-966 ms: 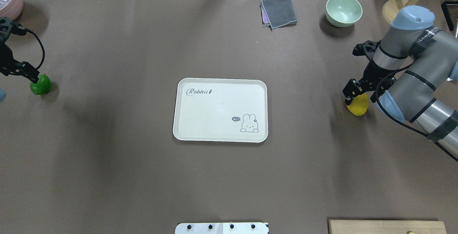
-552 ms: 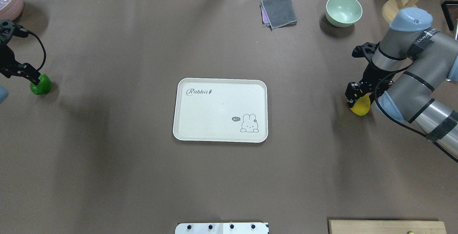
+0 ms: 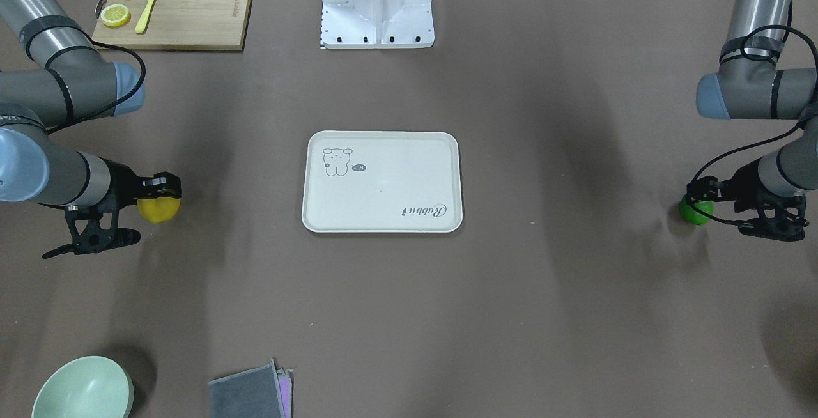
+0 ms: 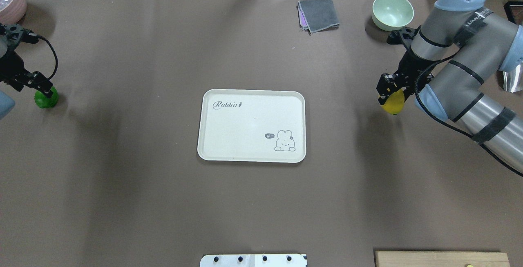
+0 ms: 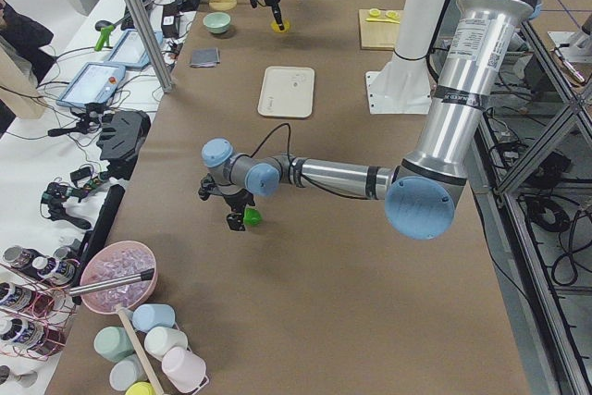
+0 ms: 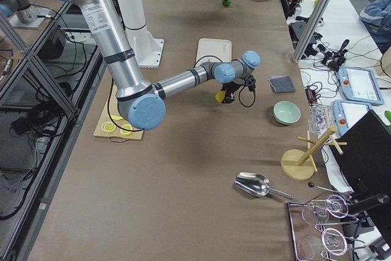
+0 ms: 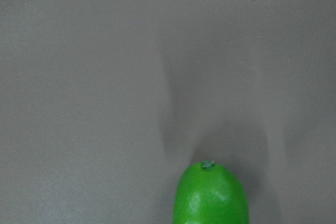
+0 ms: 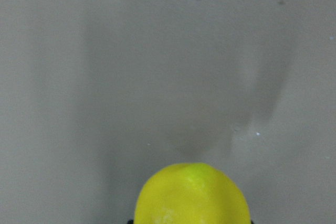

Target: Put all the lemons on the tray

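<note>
Yellow oval lemon (image 4: pixel 393 103), being pinched by the right gripper (image 4: pixel 391 94), could slip, being round; left gripper's closure on glossy green lemon (image 4: pixel 45 101) is unclear.

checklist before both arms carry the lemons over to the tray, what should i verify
1. The right tool is shut on the yellow lemon: ok.
2. The left tool grips the green lemon: cannot tell; it sits over the fruit, closure not visible.
3. The tray is bare, with room for both: ok.
4. Nothing lies on the table between either lemon and the tray: ok.
5. Lemons on the tray: not ok, neither yet.
</note>
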`<action>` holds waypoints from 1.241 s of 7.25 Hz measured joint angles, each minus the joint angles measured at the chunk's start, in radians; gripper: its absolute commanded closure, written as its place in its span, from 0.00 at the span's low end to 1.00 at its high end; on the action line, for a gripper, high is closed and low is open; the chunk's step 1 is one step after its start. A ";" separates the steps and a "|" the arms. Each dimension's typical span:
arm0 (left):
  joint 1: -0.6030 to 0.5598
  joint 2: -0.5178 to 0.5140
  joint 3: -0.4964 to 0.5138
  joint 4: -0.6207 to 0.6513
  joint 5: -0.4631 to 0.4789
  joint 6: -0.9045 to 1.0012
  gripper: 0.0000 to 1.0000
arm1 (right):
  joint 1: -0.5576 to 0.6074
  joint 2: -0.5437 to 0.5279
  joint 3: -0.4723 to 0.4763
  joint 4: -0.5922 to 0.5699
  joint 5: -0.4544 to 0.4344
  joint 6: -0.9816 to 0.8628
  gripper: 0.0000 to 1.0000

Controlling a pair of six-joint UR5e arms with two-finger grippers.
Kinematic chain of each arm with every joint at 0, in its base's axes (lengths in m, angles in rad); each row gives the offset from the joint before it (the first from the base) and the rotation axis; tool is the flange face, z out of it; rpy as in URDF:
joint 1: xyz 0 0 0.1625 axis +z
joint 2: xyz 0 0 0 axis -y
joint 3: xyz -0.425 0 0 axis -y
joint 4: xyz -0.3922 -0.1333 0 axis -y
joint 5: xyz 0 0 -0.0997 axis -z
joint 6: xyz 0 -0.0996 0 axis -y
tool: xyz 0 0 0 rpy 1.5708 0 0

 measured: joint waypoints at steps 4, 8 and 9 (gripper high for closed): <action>0.001 -0.031 0.058 -0.001 -0.034 0.001 0.02 | -0.096 0.149 -0.025 0.023 0.003 0.240 0.72; 0.007 -0.051 0.087 -0.001 -0.049 0.003 0.02 | -0.193 0.299 -0.131 0.028 -0.031 0.289 0.72; 0.008 -0.051 0.092 -0.001 -0.054 0.004 0.03 | -0.214 0.319 -0.151 0.028 -0.039 0.287 0.71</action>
